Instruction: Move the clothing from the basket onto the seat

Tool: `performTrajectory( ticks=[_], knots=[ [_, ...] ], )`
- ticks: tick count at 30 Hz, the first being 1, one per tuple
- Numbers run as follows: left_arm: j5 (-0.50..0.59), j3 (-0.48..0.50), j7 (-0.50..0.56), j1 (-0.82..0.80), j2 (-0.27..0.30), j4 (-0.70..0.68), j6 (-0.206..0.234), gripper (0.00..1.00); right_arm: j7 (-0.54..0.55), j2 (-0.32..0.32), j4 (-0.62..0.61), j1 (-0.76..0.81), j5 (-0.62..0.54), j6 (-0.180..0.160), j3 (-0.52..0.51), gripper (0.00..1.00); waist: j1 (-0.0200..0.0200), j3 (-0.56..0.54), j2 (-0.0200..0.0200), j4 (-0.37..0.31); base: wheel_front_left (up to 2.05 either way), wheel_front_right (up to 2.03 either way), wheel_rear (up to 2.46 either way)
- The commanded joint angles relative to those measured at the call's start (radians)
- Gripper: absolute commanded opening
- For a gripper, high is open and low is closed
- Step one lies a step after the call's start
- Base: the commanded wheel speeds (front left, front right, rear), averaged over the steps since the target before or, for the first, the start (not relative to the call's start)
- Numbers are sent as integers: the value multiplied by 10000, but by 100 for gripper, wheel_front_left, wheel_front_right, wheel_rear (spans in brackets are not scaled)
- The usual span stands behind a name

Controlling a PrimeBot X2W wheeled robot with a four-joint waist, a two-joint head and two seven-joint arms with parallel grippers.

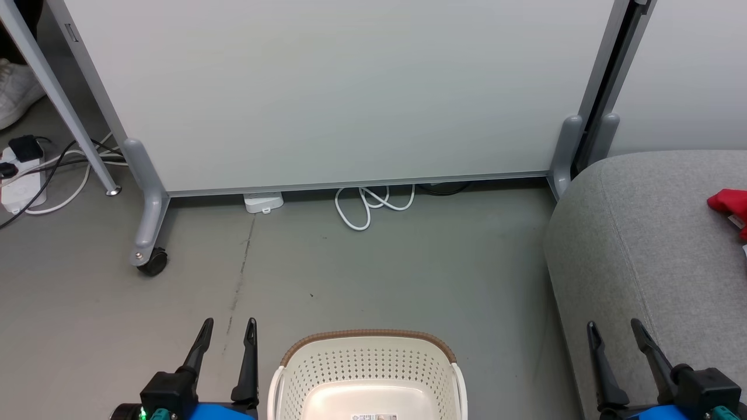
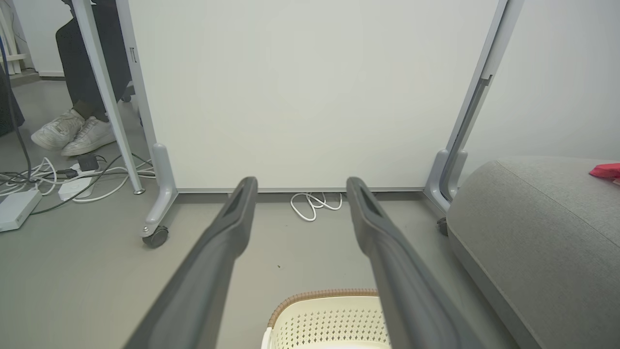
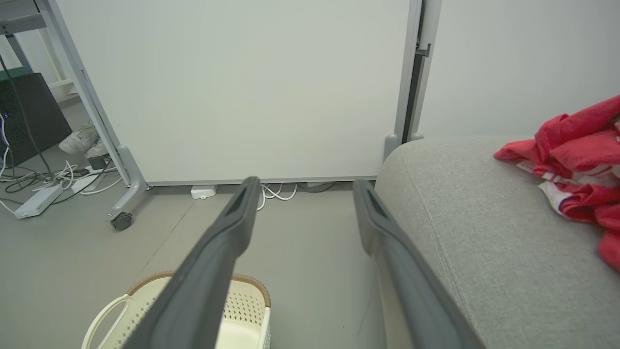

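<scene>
The cream basket (image 1: 367, 361) with its brown rim stands on the floor at the bottom centre of the head view; the part of its inside that shows holds no fabric. Red clothing (image 3: 576, 160) with white trim lies bunched on the grey seat (image 1: 648, 245) at the right, also peeking in as clothing (image 1: 730, 205) at the head view's right edge. My left gripper (image 1: 229, 328) is open, just left of the basket. My right gripper (image 1: 614, 328) is open over the seat's near corner. Nothing is between either pair of fingers.
A white wheeled partition panel (image 1: 338, 93) stands behind the basket, its caster (image 1: 153, 261) at the left. White cables (image 1: 373, 204) lie under it, and a power strip (image 1: 20, 181) with cords at far left. A person's white shoes (image 2: 75, 135) show beyond the panel.
</scene>
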Motion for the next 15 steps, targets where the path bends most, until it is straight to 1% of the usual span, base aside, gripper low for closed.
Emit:
performTrajectory(
  ticks=[1,15],
  knots=[
    [61,72,-46,51,39,31,-27,100,-68,22,58,112,98,5,10,100,0,4,-1,-17,0,0,0],
    [85,122,-46,132,8,167,-101,100,-227,22,318,-66,404,5,260,100,0,37,-1,-97,0,0,0]
  ],
)
